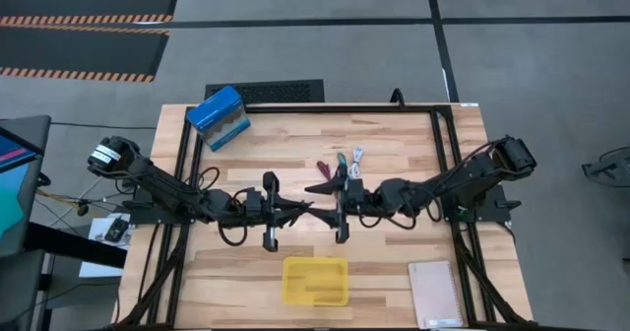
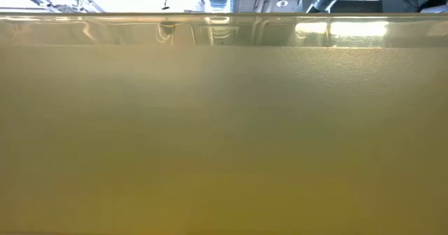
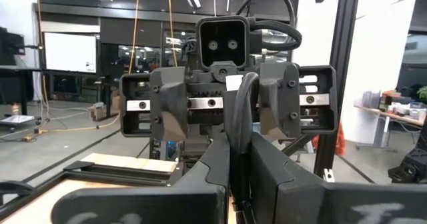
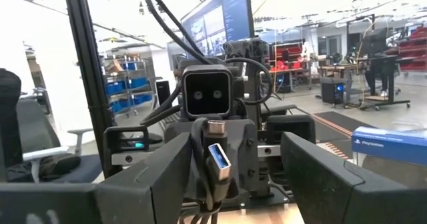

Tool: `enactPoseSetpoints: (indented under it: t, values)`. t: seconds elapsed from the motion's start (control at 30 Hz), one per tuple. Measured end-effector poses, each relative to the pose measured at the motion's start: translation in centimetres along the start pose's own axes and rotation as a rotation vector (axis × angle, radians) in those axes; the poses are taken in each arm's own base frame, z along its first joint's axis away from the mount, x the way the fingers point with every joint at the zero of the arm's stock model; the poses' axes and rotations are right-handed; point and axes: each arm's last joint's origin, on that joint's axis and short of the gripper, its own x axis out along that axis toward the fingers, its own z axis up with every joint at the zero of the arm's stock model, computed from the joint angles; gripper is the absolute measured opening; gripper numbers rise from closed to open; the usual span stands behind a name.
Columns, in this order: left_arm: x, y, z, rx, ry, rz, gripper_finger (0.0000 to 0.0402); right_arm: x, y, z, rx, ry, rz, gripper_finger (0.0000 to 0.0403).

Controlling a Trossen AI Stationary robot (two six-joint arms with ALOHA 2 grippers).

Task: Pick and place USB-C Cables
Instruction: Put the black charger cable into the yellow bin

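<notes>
Three short cables lie side by side on the wooden table, far of its middle: a dark red one point(image 1: 324, 165), a teal one point(image 1: 342, 161) and a white one point(image 1: 357, 156). Both arms reach level toward the table's middle and face each other. My left gripper point(image 1: 303, 210) point(image 3: 239, 179) is shut, its tips pointing at the right arm. My right gripper point(image 1: 315, 199) point(image 4: 233, 184) is open, its fingers spread wide, just near of the cables. My left gripper holds a black cable; my right gripper touches none. The low view shows mostly a yellowish surface.
A yellow tray point(image 1: 315, 281) sits at the near edge, middle. A white notepad point(image 1: 435, 294) lies at the near right corner, a blue box point(image 1: 218, 116) at the far left corner. A black frame point(image 1: 443, 144) rims the table.
</notes>
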Motion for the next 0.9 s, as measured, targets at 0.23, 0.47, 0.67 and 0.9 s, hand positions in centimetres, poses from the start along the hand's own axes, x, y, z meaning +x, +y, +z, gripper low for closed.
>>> enactPoseSetpoints:
  t: [0.23,0.47,0.67,0.9]
  values:
    - [0.1,0.28,0.0,0.002,0.0,0.02,0.0009,-0.01,0.08,-0.01,0.0,0.002,0.016,0.0254]
    - [0.28,0.69,-0.05,-0.008,0.002,0.031,0.0009,-0.01,0.08,-0.01,0.001,0.003,0.019,0.0254]
    - [0.34,0.86,-0.15,-0.013,0.011,0.036,0.0009,-0.01,0.08,-0.05,-0.001,0.007,0.018,0.0254]
    - [0.33,0.86,-0.16,-0.015,0.011,0.036,0.0009,-0.01,0.04,-0.17,-0.004,0.019,0.016,0.0206]
